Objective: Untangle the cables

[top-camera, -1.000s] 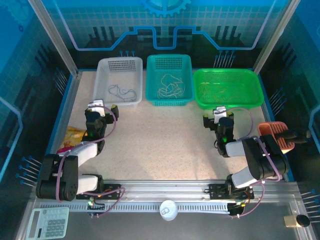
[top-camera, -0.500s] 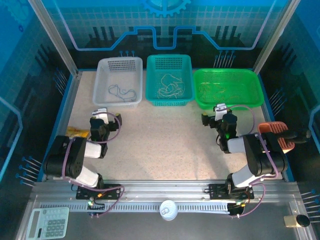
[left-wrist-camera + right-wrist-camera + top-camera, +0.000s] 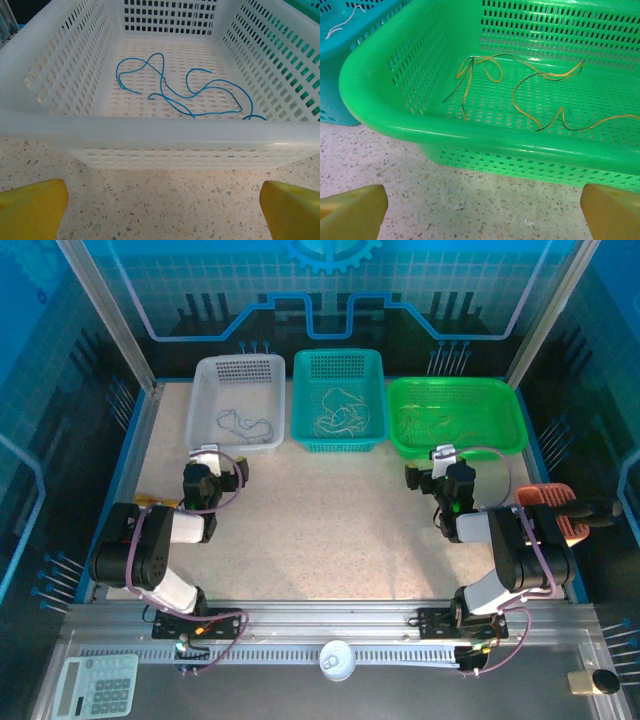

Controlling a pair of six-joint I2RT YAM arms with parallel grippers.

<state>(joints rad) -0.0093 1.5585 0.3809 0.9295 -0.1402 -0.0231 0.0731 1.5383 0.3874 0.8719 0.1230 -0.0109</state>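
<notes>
At the far edge of the table [image 3: 330, 515] you have three baskets in a row, and the cables are spread across them. The white basket [image 3: 205, 400] on the left holds one thin blue cable [image 3: 172, 91], lying loose in open loops on the basket floor. The teal basket [image 3: 338, 365] in the middle holds a small tangle of pale, whitish cables [image 3: 338, 412]. The green basket [image 3: 455, 450] on the right holds yellow-orange cables [image 3: 540, 75] with darker strands running alongside them, curving loosely over its floor.

Your left gripper [image 3: 218, 456] sits low over the table just in front of the white basket, aimed at its near wall [image 3: 150, 125]. Its jaws are spread wide and empty: in the left wrist view the two yellow fingertips [image 3: 32, 202] stand at opposite bottom corners with bare speckled tabletop between them.

Your right gripper [image 3: 437, 462] is placed likewise, just in front of the green basket, facing its near left corner [image 3: 395, 117]. Its jaws are also released and hold nothing, with the yellow fingertips [image 3: 352, 205] far apart above the table. A corner of the teal basket, with a white cable [image 3: 342, 22] inside, sits beside the green one.
</notes>
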